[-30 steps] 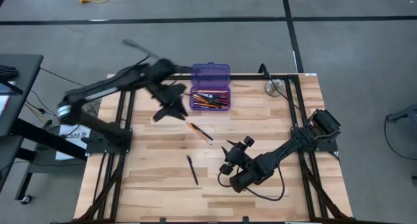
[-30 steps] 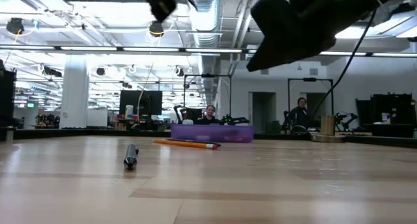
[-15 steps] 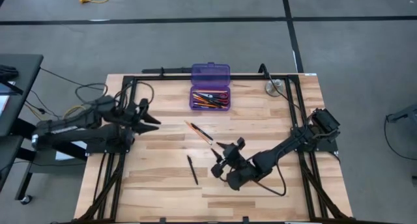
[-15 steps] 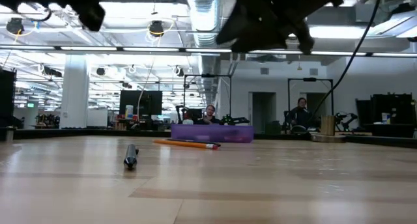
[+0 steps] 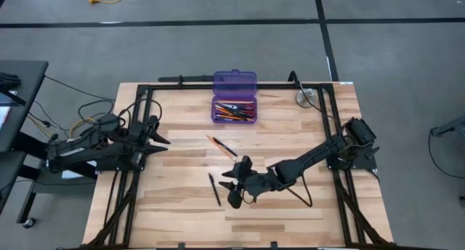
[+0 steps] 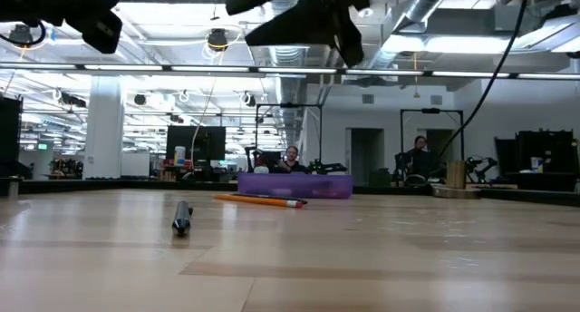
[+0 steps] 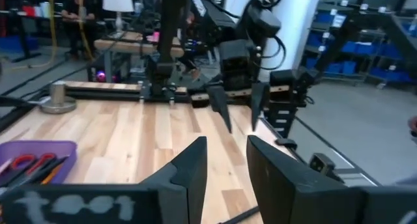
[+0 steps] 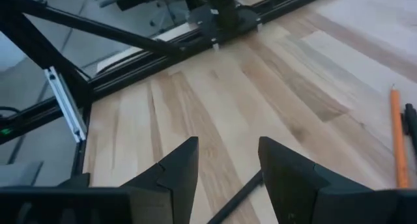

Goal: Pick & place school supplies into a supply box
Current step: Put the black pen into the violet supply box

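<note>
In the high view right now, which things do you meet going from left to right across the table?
left gripper → lone black pen → right gripper → metal disc. The purple supply box and the pencil-and-pen pair overlap these, so I omit them.

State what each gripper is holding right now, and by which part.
Nothing is held. The right gripper hangs open above the loose black pen; the left gripper waits open and empty at the table's left edge.
</note>
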